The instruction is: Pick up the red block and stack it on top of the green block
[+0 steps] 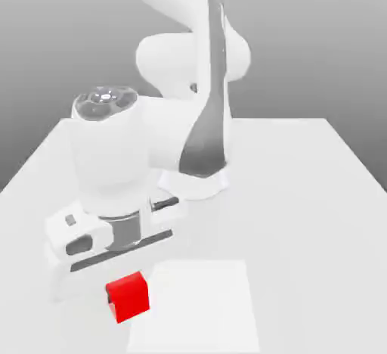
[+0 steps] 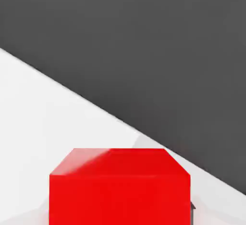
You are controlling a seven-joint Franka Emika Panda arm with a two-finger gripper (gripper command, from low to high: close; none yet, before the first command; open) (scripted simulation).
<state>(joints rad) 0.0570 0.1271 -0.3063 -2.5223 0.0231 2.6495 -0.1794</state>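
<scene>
Red block [image 1: 128, 297] near front edge of white table [image 1: 302, 194], clamped between fingers of gripper [image 1: 121, 299]; white arm [image 1: 189, 80] bent low above it.

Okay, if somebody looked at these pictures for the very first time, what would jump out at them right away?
The bright red block grabs the eye first, the one vivid color on the pale table, near the exterior view's bottom edge and just under the arm's hand. Next comes the big white robot arm looming over the table's middle. In the hand view the red block sits close up against a white backdrop.
</scene>
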